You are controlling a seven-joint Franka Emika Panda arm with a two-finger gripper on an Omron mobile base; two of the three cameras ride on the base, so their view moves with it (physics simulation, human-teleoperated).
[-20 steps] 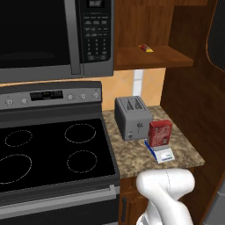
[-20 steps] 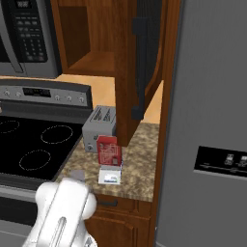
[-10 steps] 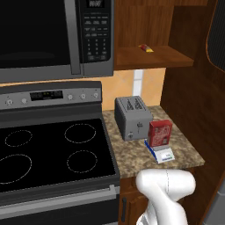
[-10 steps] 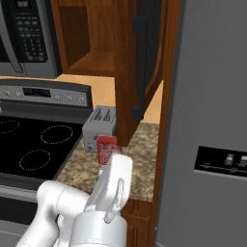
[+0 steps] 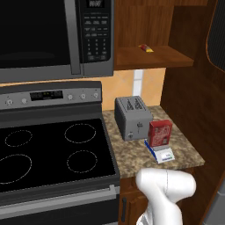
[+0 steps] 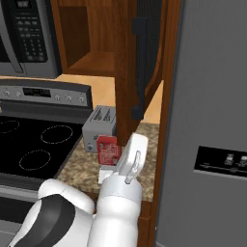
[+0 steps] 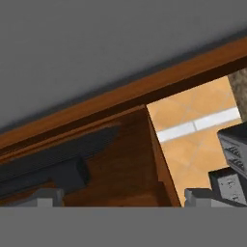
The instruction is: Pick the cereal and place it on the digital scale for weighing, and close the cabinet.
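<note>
The cereal (image 5: 159, 133), a small red box with a white panel, stands upright on the back part of the digital scale (image 5: 163, 154), a thin white slab with blue edges, on the counter to the right of the toaster. In the right base view the cereal (image 6: 107, 150) shows beside my raised white arm. The cabinet (image 5: 149, 57) is open, and its brown door (image 6: 144, 53) with the dark inset stands swung out. In the hand view my gripper (image 7: 123, 200) is open, fingertips wide apart, facing the door's wood and black bar handle (image 7: 43, 176).
A grey toaster (image 5: 132, 117) sits at the back of the granite counter (image 5: 132, 154). A tiny yellow-and-red item (image 5: 146, 47) lies on the cabinet shelf. The microwave (image 5: 52, 35) hangs over the black stove (image 5: 48, 149). A grey fridge (image 6: 212, 120) walls the right side.
My arm has swung up in the right base view, its forearm now rising in front of the counter. The cereal, scale and door have not moved.
</note>
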